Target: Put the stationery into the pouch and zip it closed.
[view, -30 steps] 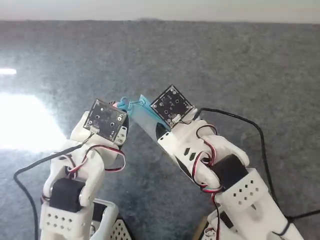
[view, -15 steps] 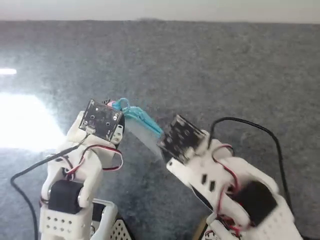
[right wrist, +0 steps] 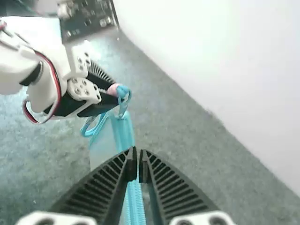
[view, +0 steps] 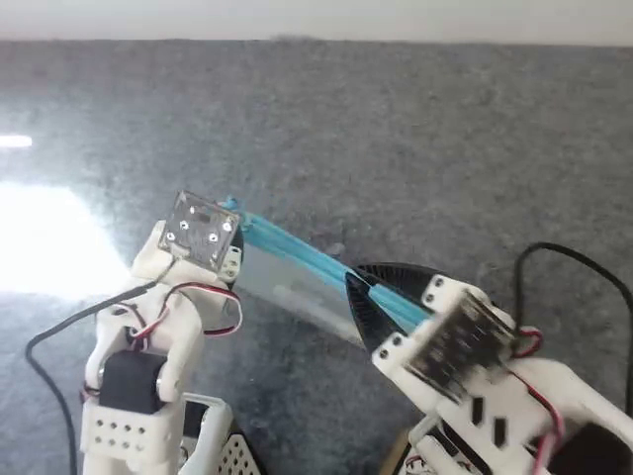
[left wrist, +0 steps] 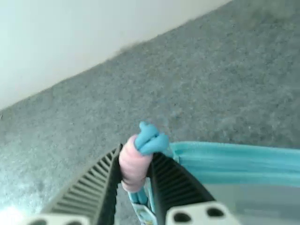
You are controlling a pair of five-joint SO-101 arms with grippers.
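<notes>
High view: the pouch [view: 297,285] is hanging taut between left gripper [view: 231,210] and right gripper [view: 362,289] over the table [view: 445,148]. Left wrist view: left gripper is clamping its pink tab [left wrist: 132,161]. Right wrist view: right gripper is pinching the zip edge [right wrist: 135,199].

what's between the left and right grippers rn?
A blue zipper band runs straight from the left gripper to the right gripper, with the clear pouch hanging below it. The high view shows the whole span.
</notes>
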